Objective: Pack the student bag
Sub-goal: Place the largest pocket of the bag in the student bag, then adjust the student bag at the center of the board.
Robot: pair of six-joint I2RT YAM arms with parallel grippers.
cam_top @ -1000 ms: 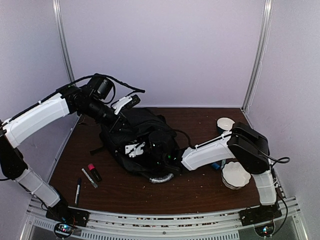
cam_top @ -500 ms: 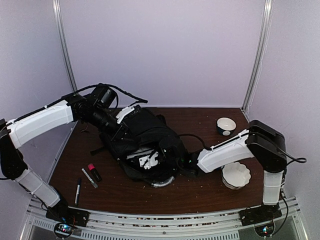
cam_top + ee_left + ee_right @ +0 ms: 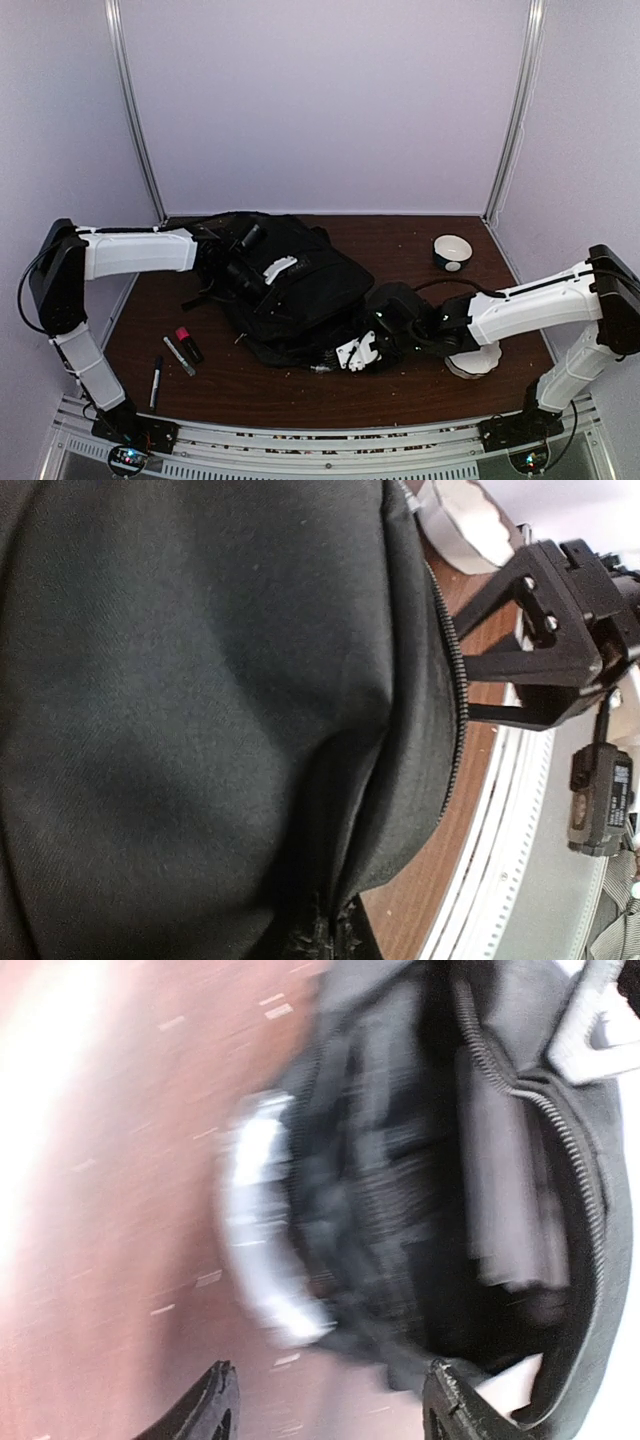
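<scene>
- Three small items lie nearest me on the table, at the left: a pen, a marker and a red-capped piece. All are outside the bag, so by my reckoning the packing is unfinished.
- Next comes the right gripper, low at the bag's near edge. Its fingers are spread with nothing between them, facing the open mouth just beside the grey-silver handle.
- My worry is that a reach from here catches a fingertip on the zipper or the handle loop and drags the whole bag instead of entering it.
- A white fluted bowl sits partly under the right forearm. A sweep of that arm could knock it.
- Mid-table, slightly left, lies the student bag, on its side with its mouth toward me.
- On top of it is the left gripper. Its wrist view is nearly all black fabric with only the closed fingertips showing at the bottom edge, so I cannot tell whether it grips the cloth or only presses. If it only presses, the soft mouth may sag shut.
- Farthest back right stands a small bowl, well apart.
- Hard to read: the right wrist view is blurred, and the bag's contents are only dark shapes.
</scene>
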